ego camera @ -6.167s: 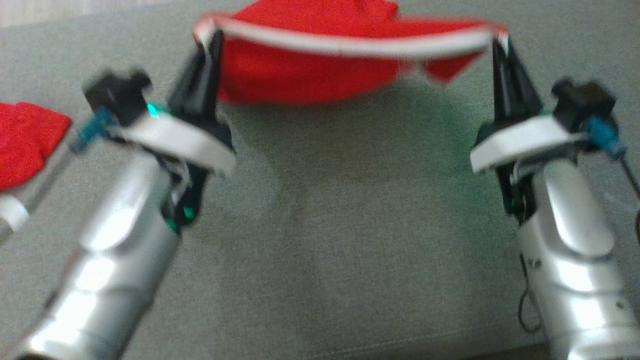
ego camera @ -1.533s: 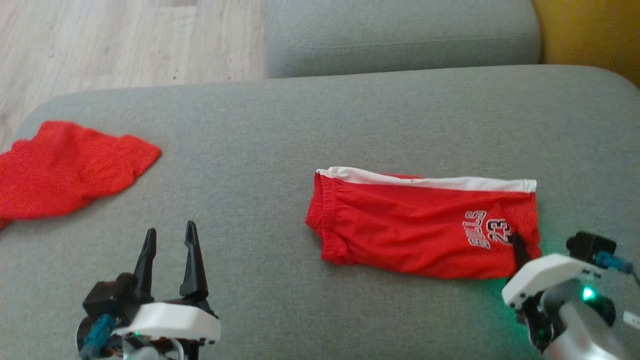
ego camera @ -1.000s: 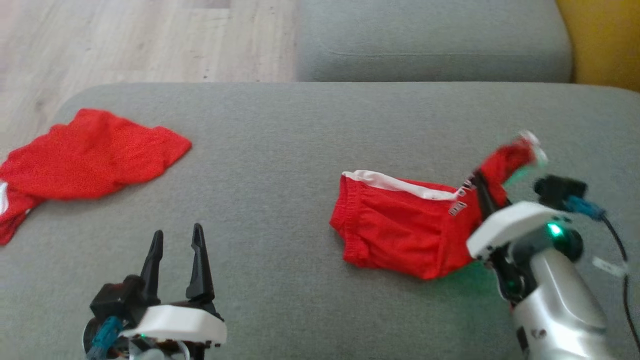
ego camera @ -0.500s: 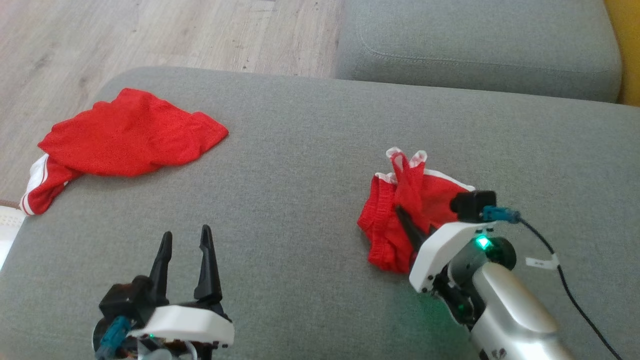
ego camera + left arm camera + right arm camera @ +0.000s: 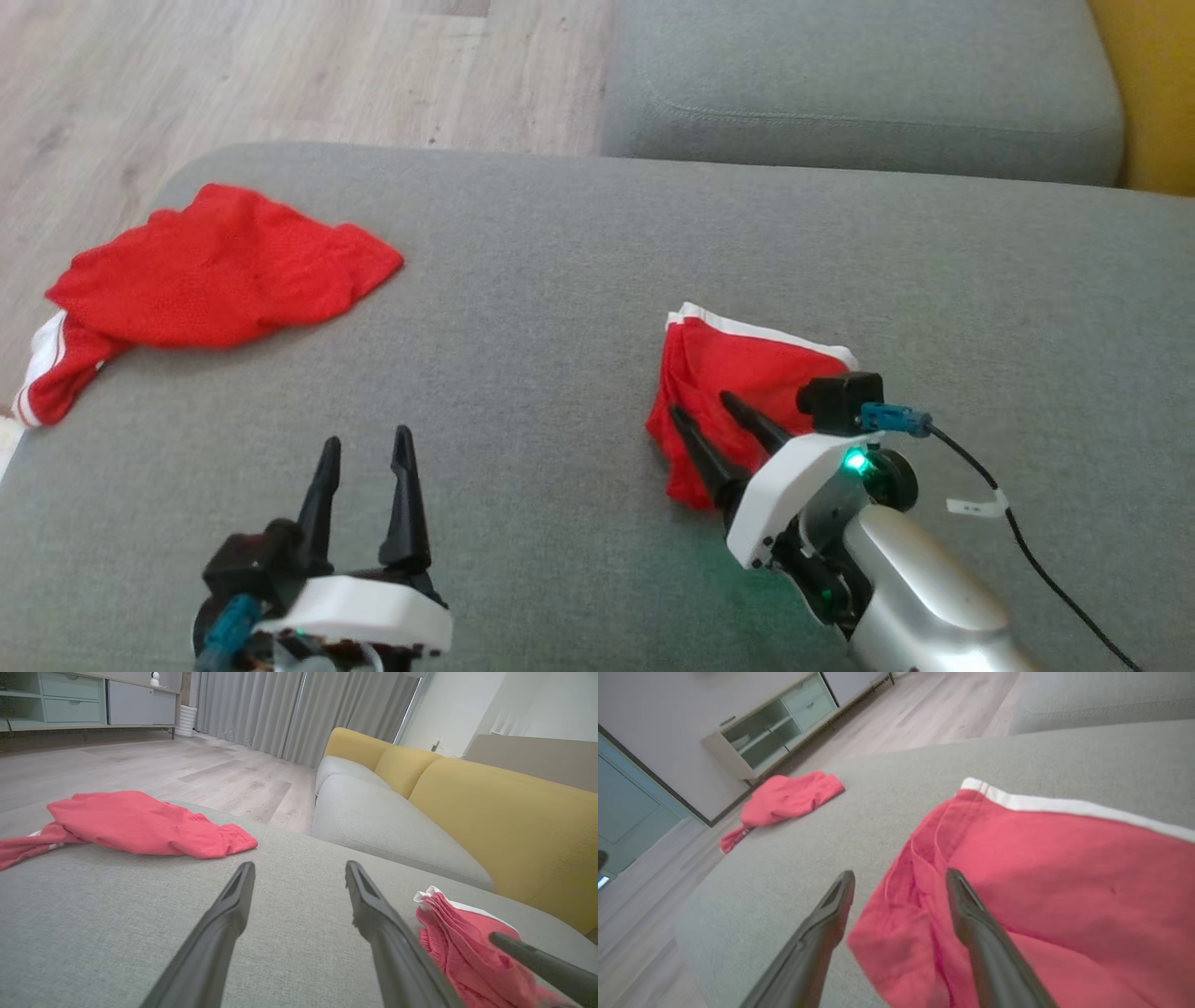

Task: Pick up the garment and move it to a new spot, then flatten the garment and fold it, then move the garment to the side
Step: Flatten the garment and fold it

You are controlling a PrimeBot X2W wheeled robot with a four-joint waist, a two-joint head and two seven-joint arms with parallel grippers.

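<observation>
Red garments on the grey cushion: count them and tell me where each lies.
2. The folded garment lies right of centre on the cushion, under the open right gripper. The crumpled garment lies at the cushion's left edge. None seems hidden.

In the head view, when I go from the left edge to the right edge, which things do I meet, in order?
crumpled red garment → left gripper → folded red shorts → black cable → yellow cushion

My head looks steeply down on the grey cushion (image 5: 560, 280); both wrist cameras skim low across it, sharing the folded garment (image 5: 738, 373).
</observation>
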